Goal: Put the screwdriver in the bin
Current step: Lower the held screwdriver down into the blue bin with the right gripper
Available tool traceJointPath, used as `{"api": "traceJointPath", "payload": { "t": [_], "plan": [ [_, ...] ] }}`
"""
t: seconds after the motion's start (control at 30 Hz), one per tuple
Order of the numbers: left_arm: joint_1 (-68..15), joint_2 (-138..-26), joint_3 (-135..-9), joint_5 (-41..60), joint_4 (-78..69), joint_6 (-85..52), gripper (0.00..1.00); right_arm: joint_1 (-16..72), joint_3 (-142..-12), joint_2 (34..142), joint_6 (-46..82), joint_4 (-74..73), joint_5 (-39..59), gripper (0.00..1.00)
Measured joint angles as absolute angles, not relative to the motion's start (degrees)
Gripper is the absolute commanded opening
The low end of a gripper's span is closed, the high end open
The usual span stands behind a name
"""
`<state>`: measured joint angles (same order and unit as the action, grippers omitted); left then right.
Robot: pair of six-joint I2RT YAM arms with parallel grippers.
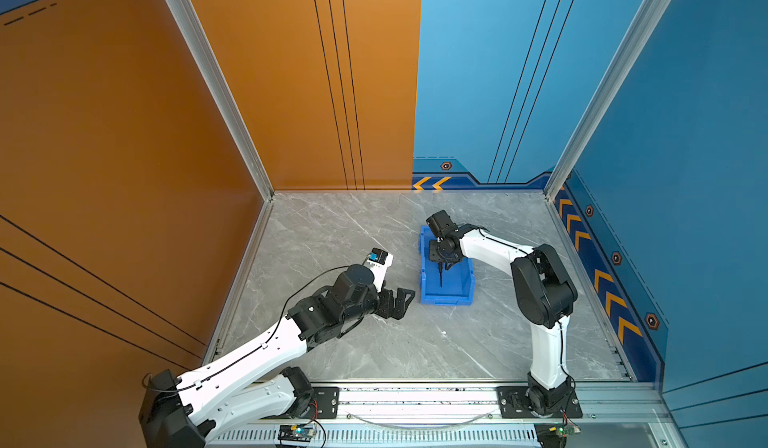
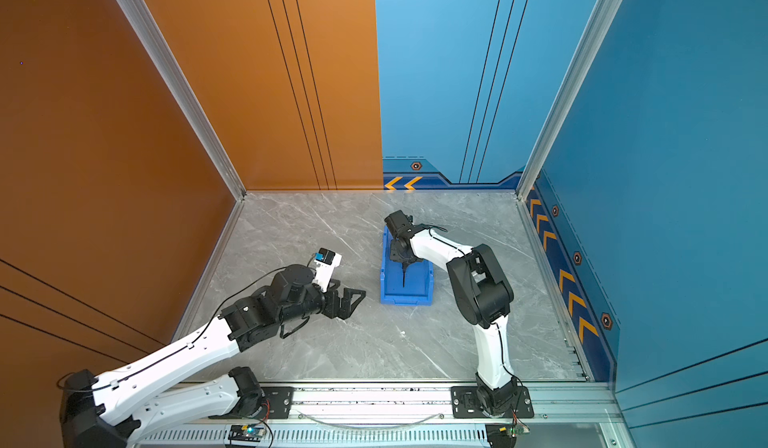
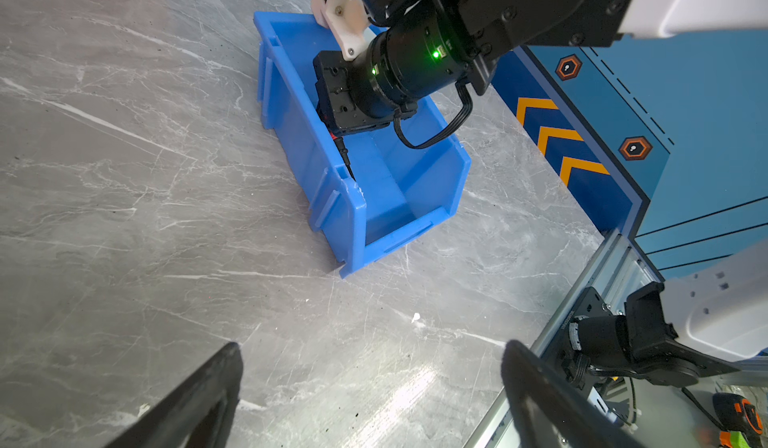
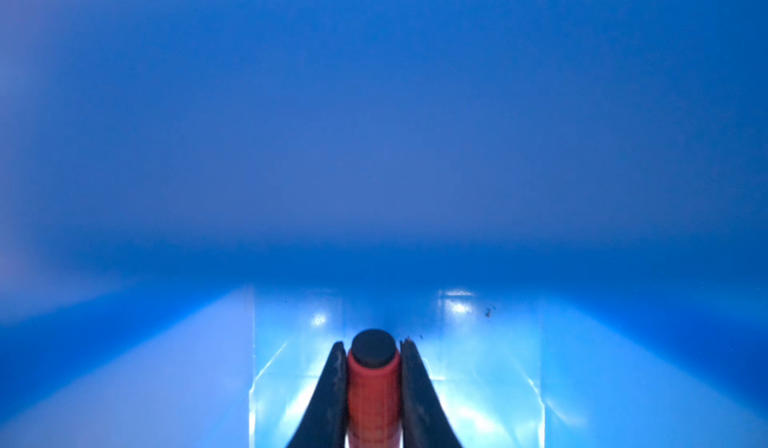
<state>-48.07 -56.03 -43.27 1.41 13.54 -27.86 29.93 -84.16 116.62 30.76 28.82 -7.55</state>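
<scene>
Your right gripper (image 4: 373, 348) is clamped tight on the screwdriver (image 4: 373, 392). Its two black fingers (image 4: 332, 383) press either side of the orange-red handle, and the black end cap faces the wrist camera. The gripper sits low inside the bin (image 4: 374, 134), so blue walls fill that view. In a top view the thin black shaft (image 1: 440, 277) runs from the gripper toward the bin's lipped front, over the bin floor. You cannot tell whether the tip touches the floor. The bin stands on the grey marble table (image 1: 374, 342), right of the middle. Your left gripper (image 1: 401, 300) has its jaws spread wide and grips nothing. It is over the table near the bin's front left corner, not touching it.
</scene>
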Motion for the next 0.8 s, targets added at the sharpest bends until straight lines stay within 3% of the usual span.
{"api": "traceJointPath", "payload": {
  "t": [0.47, 0.8],
  "plan": [
    [-48.1, -54.8, -43.1, 0.4, 13.5, -28.3, 0.98, 29.9, -83.6, 116.6, 29.7, 27.7, -7.7, 0.1],
    [-48.1, -54.0, -41.4, -0.1, 13.3, -29.7, 0.98, 30.1, -81.7, 115.6, 29.3, 26.3, -7.7, 0.2]
  ]
}}
